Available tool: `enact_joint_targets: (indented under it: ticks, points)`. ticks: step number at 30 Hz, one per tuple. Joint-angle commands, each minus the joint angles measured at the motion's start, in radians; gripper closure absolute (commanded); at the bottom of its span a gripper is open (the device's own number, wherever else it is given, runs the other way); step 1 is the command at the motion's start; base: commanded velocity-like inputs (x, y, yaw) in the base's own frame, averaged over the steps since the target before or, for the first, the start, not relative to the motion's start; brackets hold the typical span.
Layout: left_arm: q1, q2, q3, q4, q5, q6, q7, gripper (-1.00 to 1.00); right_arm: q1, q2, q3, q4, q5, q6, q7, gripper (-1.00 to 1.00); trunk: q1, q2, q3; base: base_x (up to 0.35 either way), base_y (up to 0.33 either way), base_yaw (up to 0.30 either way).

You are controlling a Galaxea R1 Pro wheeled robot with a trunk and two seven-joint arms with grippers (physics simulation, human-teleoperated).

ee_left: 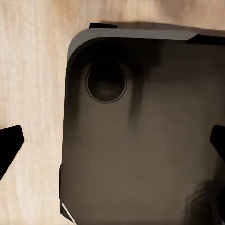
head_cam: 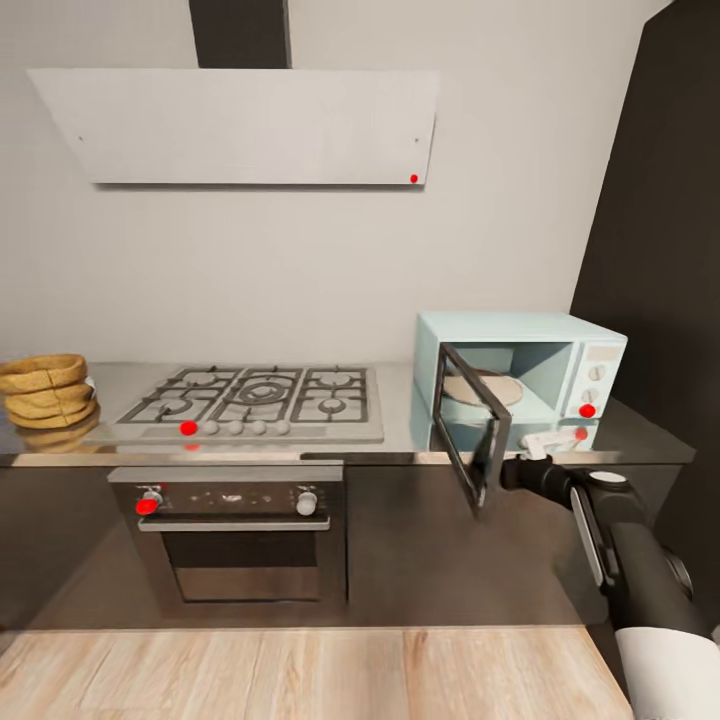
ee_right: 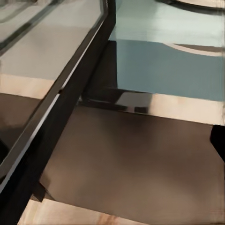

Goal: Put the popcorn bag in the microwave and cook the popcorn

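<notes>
microwave (head_cam: 520, 375) cavity open; swung-out door (head_cam: 475, 440) blocks its left.

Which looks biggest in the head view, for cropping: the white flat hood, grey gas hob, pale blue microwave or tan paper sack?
1. White flat hood
2. Grey gas hob
3. Pale blue microwave, nearly hob-sized; unsure.
4. Tan paper sack, partly cut off at the edge.

Bench (head_cam: 400, 452) along wall. Bag (head_cam: 45, 390) on bench far left. Hob (head_cam: 250, 403) right of bag, oven (head_cam: 240, 530) below it, hood (head_cam: 240, 125) above. Microwave (head_cam: 520, 375) on bench far right, door (head_cam: 472, 425) swung open toward front. Right arm (head_cam: 610, 530) before microwave, beside door edge.
</notes>
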Motion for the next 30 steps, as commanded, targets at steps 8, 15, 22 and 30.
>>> enact_joint_targets:
  ticks: [8,15,22,30]
  points:
    - [0.0,0.0,0.001,0.0,0.009,-0.002,0.0,-1.0,-0.001,-0.004,0.049,-0.002,-0.024,0.013,0.015,-1.0,0.0,-0.001,-0.001,0.0,0.277,0.0]
    - [0.0,0.0,0.001,0.0,0.009,-0.002,0.0,-1.0,-0.002,-0.084,-0.102,-0.007,0.011,0.002,0.015,-1.0,0.0,-0.001,-0.001,0.0,0.021,0.0]
    - [0.0,0.0,0.001,0.0,0.009,-0.002,0.0,-1.0,-0.002,-0.21,-0.158,-0.004,0.02,0.014,0.015,-1.0,0.0,-0.001,-0.001,0.0,0.0,0.0]
    - [0.0,0.0,0.001,0.0,0.009,-0.002,0.0,-1.0,-0.002,-0.224,-0.177,0.26,0.178,-0.03,-0.005,-1.0,0.0,-0.001,-0.001,0.0,0.0,0.0]
